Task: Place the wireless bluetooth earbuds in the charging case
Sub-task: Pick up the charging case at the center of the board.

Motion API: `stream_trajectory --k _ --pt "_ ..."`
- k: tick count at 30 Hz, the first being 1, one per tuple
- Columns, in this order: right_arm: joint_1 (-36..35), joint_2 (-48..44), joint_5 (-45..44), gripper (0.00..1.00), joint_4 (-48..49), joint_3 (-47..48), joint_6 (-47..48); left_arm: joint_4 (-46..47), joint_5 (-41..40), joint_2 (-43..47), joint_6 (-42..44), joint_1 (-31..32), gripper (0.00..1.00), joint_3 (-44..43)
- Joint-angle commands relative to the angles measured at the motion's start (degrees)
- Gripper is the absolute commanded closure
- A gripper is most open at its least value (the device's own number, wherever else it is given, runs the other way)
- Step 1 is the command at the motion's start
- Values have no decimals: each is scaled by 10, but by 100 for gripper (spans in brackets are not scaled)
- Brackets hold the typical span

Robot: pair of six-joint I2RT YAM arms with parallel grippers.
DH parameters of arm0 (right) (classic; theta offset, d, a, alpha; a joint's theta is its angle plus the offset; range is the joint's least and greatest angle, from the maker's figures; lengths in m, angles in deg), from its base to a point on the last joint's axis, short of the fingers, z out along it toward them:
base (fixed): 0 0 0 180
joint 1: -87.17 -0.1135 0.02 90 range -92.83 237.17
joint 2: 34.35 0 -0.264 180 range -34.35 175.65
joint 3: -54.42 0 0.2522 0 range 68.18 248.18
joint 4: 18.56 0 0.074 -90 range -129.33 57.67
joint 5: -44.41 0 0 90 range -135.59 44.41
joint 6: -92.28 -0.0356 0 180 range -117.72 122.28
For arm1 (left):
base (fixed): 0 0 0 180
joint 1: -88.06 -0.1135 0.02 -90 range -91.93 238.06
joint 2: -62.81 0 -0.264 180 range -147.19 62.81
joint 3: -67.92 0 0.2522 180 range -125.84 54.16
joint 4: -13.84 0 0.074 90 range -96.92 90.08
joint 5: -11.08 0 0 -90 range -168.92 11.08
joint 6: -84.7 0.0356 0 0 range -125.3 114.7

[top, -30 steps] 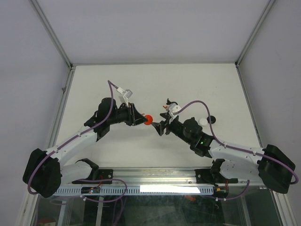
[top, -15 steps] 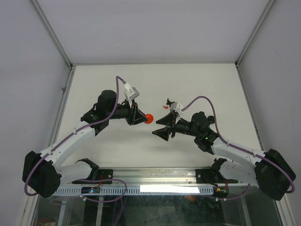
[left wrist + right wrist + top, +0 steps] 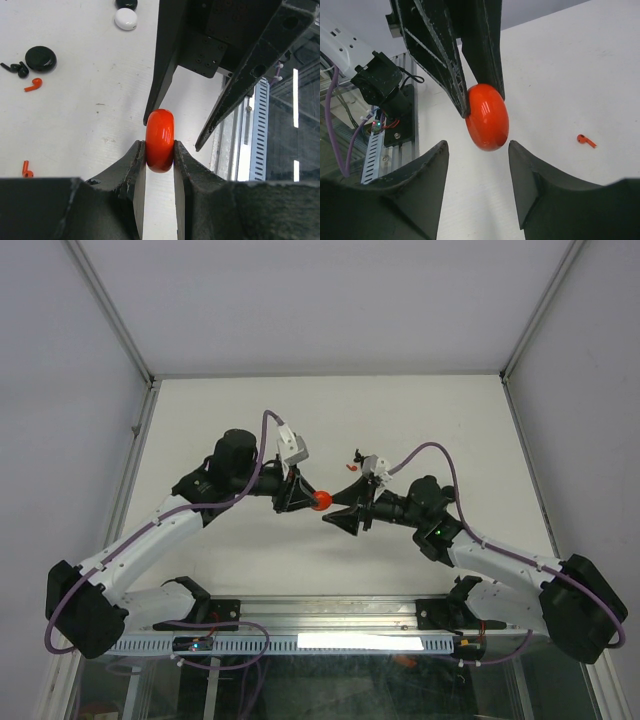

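The red charging case has moved up and toward the right gripper since half a second ago. The left gripper carries it, fingers pinched on its flat faces, above the table. The right gripper's jaws stand wide apart, with the case just ahead of the gap and not touching. The left wrist view shows a red earbud, a second red earbud, black earbuds beside a black case, and a white case, all on the table. The right wrist view shows one red earbud lying apart.
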Motion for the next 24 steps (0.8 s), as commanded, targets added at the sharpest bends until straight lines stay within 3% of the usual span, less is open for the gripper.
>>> stream_trajectory --k 1,12,24 --pt "2 -17 -2 48 58 16 -11 -2 23 0 47 15 100 -37" --pt "2 -2 56 71 75 25 -29 -8 31 -8 66 30 100 -52" --pt "2 2 102 75 132 19 -39 -10 38 -16 79 43 100 -59"
